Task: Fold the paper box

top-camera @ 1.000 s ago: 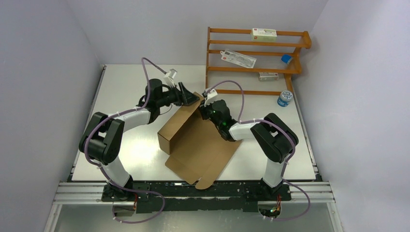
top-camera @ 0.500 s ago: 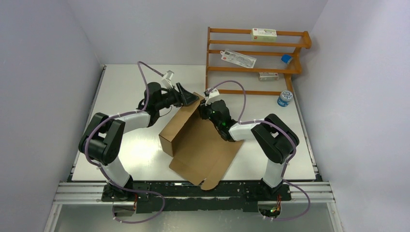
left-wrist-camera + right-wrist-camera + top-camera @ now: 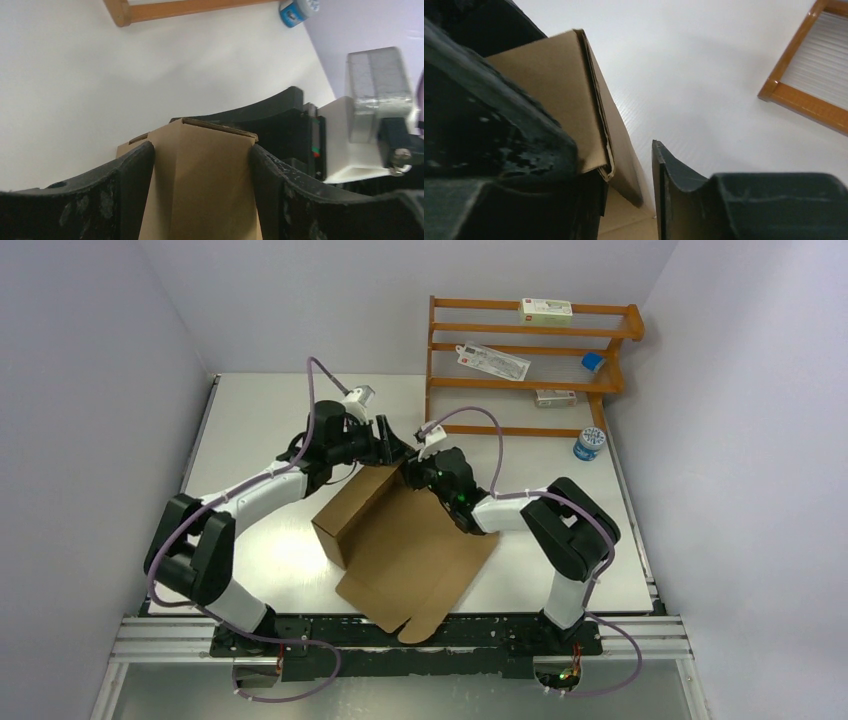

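Left wrist view: left fingers point(image 3: 125, 195) apparently clamp the paper box point(image 3: 205, 185) corner, rest cut off; right fingers point(image 3: 684, 200) apart.

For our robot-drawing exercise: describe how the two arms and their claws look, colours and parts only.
The left arm and right arm alternate black joints with white links. A purple cable loops along each. The left claw and right claw have two broad, curved black fingers, scuffed and speckled. A white-and-grey camera block tops each wrist; a green light glows near the right wrist.

Wooden rack point(image 3: 432, 360), white cartons point(image 3: 546, 311), blue jar point(image 3: 588, 445)
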You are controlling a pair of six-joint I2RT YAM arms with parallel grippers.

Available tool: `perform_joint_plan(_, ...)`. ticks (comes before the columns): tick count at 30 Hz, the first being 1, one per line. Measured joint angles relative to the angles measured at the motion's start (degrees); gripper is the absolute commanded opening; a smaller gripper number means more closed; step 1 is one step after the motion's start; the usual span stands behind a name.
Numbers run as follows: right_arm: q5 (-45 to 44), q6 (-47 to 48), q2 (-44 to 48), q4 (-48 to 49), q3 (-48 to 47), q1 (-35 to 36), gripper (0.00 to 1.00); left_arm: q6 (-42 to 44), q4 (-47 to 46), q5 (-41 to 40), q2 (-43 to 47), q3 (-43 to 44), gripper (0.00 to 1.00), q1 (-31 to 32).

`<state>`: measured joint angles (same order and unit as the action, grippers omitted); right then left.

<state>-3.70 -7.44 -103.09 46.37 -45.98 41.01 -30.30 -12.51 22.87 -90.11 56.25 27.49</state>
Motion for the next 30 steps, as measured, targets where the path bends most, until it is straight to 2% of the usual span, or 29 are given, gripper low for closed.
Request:
perform_joint_plan(6,2.69,1.42,2.05,-1.20,0.00,0.42,0.58,5.77,11.26,-5.66,3.41,2.73,0.74,1.29)
perform_joint_plan(17,8.44,5.44,10.62,-9.35,0.28,0.68,0.74,14.01,28.83,-14.01,5.92,10.58,0.82,4.79)
perform_joint_plan(24,8.61,7.52,16.94,-13.22,3.19,0.68,0.76,16.90,36.65,-16.96,7.54,14.01,0.86,7.76)
perform_joint_plan(30,9.57,10.14,14.10,-10.29,4.52,-0.39,0.71,17.05,37.66,-16.76,9.07,13.97,0.87,7.74)
